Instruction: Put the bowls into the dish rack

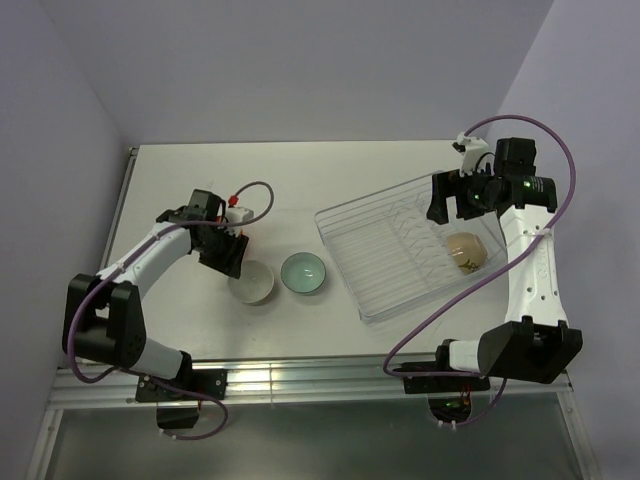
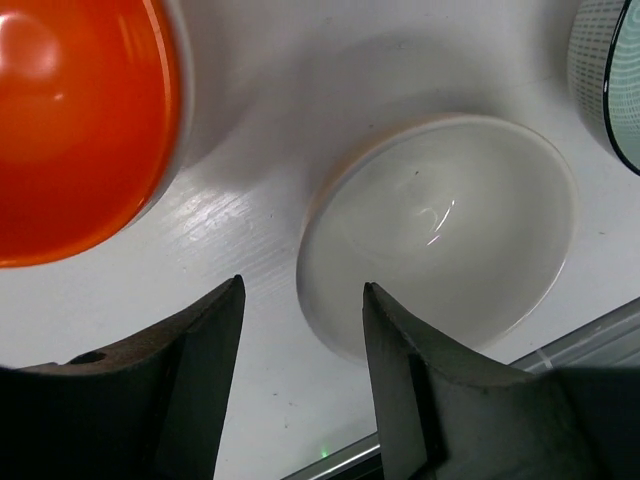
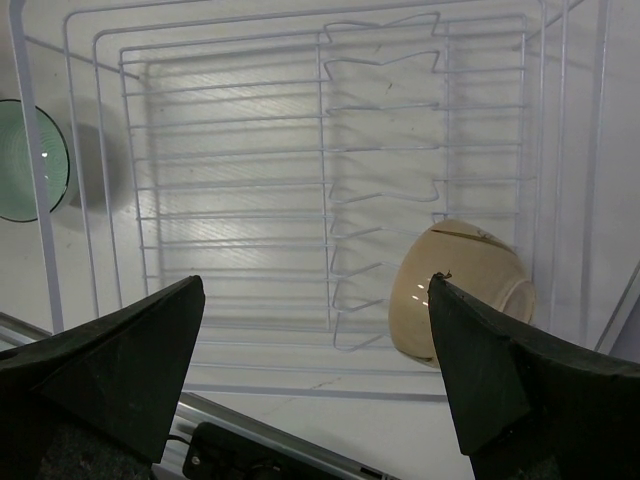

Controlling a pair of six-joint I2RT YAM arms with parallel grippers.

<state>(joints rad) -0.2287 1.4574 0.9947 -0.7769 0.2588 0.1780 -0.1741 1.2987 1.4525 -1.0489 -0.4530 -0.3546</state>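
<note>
A white-inside bowl (image 1: pixel 252 282) stands on the table, with a mint green bowl (image 1: pixel 303 273) just right of it. My left gripper (image 1: pixel 226 252) is open at the white bowl's left edge. In the left wrist view its open jaws (image 2: pixel 302 290) straddle the rim of the white bowl (image 2: pixel 440 230), and an orange-red bowl (image 2: pixel 70 120) sits close on the left. The clear dish rack (image 1: pixel 380 250) holds a beige bowl (image 1: pixel 467 252) tipped on its side. My right gripper (image 1: pixel 452 208) is open and empty above the rack (image 3: pixel 230 150), with the beige bowl (image 3: pixel 460 290) by its right finger.
The mint bowl shows at the right edge of the left wrist view (image 2: pixel 612 70) and at the left edge of the right wrist view (image 3: pixel 25 160). A metal rail (image 1: pixel 300 375) runs along the table's near edge. Purple cables loop off both arms.
</note>
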